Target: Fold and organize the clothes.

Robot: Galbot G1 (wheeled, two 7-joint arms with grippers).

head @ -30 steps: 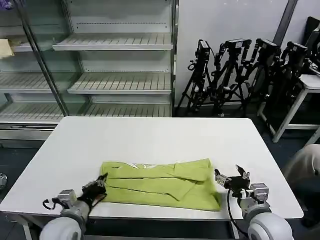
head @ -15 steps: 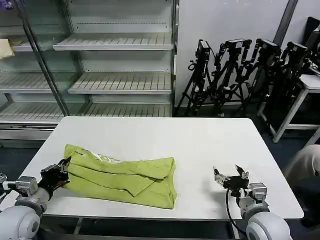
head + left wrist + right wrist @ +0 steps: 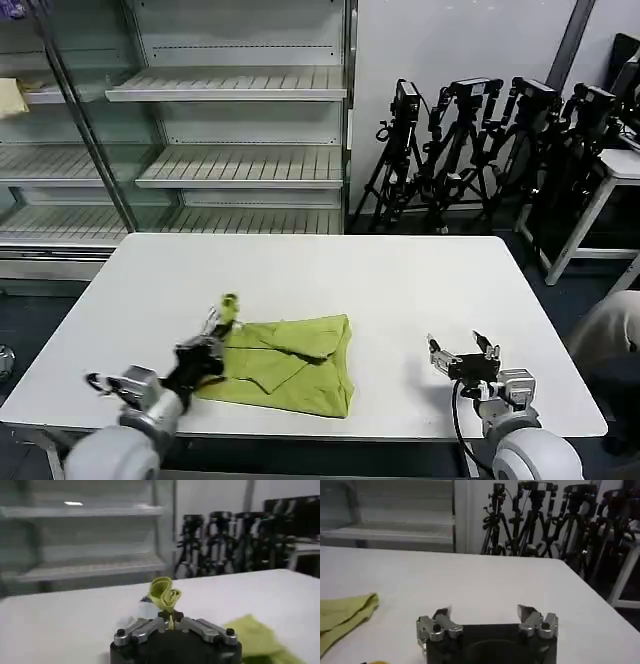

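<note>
One T-shirt (image 3: 290,362) lies on one white table (image 3: 300,270). Two grippers are present: the left gripper (image 3: 212,335), pinching a bunched edge of the shirt, and the right gripper (image 3: 461,352), its jaws apart. One metal shelving unit (image 3: 240,150) stands behind, with one pale-yellow item (image 3: 12,96) on it. Several black tripods (image 3: 480,150) crowd the wall; their exact count is unclear.

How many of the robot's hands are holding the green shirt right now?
1. The left hand pinches the shirt at its left end; the right hand waits open over bare table, apart from it.
</note>
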